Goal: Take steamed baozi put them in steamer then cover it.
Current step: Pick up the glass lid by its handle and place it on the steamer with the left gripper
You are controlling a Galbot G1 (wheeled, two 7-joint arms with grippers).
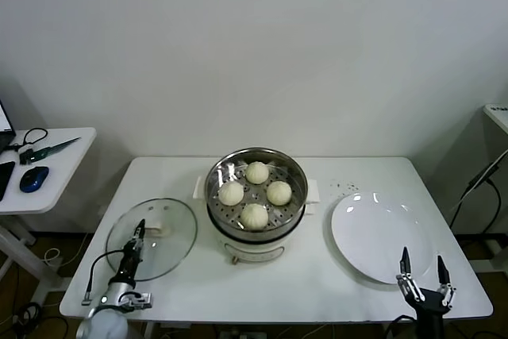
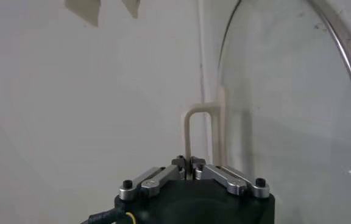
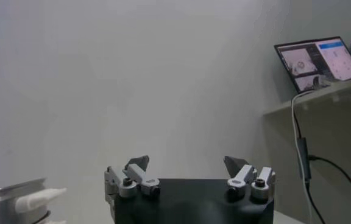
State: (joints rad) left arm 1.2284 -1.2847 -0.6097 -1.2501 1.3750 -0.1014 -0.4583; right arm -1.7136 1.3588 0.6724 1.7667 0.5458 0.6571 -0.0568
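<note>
The steamer (image 1: 238, 242) stands at the table's middle, a steel pot on a white base, uncovered. Several cream-white baozi (image 1: 256, 172) lie on its perforated tray. To its left the cover (image 1: 173, 245), a clear glass lid with a metal rim, lies on the table. My left gripper (image 1: 140, 232) is over the lid's middle, shut on its white handle (image 1: 156, 229). In the left wrist view the thin handle (image 2: 191, 131) runs in between the closed left gripper (image 2: 189, 163), beside the lid's glass (image 2: 297, 122). My right gripper (image 1: 421, 263) stands open and empty at the front right.
A flat white plate (image 1: 373, 236) lies right of the steamer, with my right gripper at its near edge. A side table (image 1: 55, 172) at the far left holds a blue mouse (image 1: 34, 178) and scissors (image 1: 44, 147). The right wrist view shows a laptop (image 3: 319, 58) on a shelf.
</note>
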